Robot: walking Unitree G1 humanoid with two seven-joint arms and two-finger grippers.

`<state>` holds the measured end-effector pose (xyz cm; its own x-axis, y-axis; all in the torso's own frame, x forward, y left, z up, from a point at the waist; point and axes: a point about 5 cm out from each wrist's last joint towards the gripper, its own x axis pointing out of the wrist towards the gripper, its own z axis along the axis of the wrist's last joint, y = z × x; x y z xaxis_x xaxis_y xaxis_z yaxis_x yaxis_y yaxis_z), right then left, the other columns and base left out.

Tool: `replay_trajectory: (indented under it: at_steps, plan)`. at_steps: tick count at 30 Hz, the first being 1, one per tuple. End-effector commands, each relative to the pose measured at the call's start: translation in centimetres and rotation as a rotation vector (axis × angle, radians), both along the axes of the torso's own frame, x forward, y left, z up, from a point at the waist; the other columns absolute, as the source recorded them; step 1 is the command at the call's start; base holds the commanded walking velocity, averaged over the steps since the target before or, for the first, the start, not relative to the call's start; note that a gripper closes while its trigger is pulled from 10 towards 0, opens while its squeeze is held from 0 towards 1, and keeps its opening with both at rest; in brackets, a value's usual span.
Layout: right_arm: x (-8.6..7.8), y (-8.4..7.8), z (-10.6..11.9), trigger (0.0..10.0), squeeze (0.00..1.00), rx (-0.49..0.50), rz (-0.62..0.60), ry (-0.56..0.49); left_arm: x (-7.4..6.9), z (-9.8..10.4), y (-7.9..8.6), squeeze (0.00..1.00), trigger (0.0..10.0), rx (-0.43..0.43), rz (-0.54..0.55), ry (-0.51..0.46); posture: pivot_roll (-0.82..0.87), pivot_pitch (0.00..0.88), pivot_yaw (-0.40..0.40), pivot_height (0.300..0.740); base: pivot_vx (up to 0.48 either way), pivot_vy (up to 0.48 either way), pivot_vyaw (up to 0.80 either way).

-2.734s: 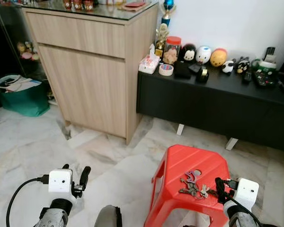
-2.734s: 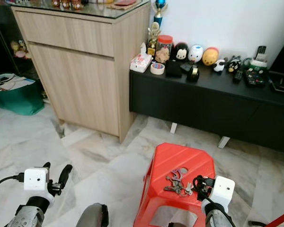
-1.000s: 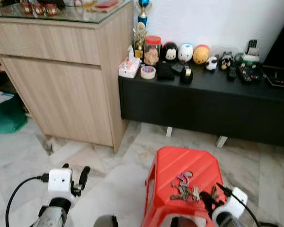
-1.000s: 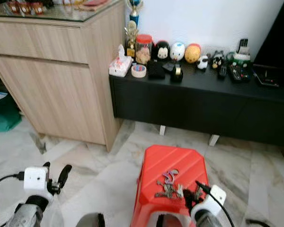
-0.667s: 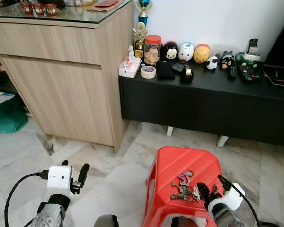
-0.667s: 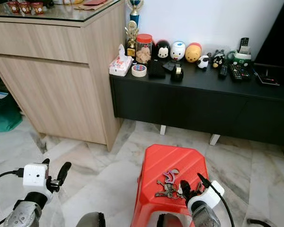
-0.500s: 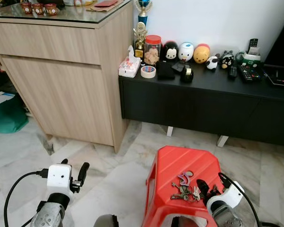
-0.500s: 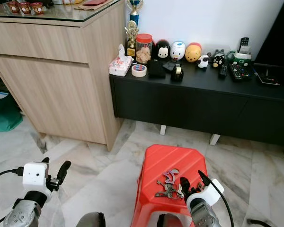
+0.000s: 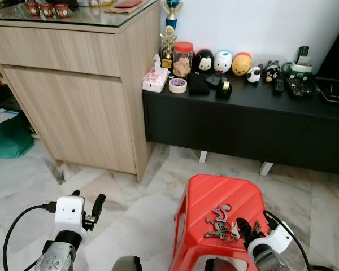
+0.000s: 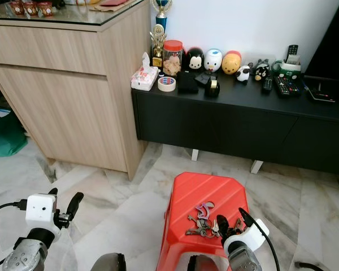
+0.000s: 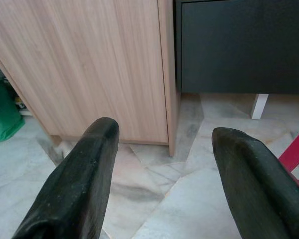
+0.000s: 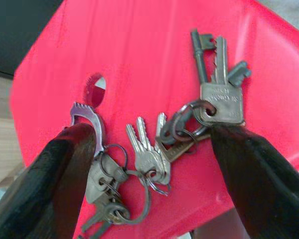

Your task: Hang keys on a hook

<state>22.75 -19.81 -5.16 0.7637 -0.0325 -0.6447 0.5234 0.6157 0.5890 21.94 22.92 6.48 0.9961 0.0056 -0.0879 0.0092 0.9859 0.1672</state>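
Observation:
A bunch of silver keys [image 12: 157, 149] on linked rings, with a purple carabiner [image 9: 221, 212], lies on top of a red plastic stool [image 9: 214, 192]. My right gripper [image 9: 249, 228] hovers low at the stool's near right corner, just right of the keys [image 9: 219, 227]. It is open. In the right wrist view its two black fingers [image 12: 65, 174] straddle the bunch without touching it. My left gripper [image 9: 86, 199] is open and holds nothing, low at the left above the marble floor and facing the wooden cabinet [image 11: 89, 64].
A tall wooden cabinet [image 9: 85, 84] with a glass top stands at the left. A low black console [image 9: 243, 121] along the white wall carries toys, a tape roll, a jar and remotes. A green bag [image 9: 5, 135] sits on the floor at far left.
The camera swung right, bringing the stool toward the middle. My right gripper turned and came in from the stool's right edge toward the keys. The keys have not moved.

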Motion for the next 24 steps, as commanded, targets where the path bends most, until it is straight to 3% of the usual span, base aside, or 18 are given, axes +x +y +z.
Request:
replay_trajectory:
  at_steps: [1, 24]
  plan:
    - [0.08, -0.47, 0.08, 10.0, 0.0, -0.011, -0.017, -0.003, -0.1, -0.11, 0.13, 0.0, 10.0, 0.026, -0.011, 0.007, 0.12, 0.0, -0.046, 0.618, 0.0, 0.0, 0.0]
    - [0.9, -0.96, 0.26, 10.0, 0.0, -0.02, -0.085, 0.028, -0.98, -0.25, 0.37, 0.0, 10.0, 0.054, -0.015, 0.019, 0.14, 0.0, -0.048, 0.618, 0.0, 0.0, 0.0]
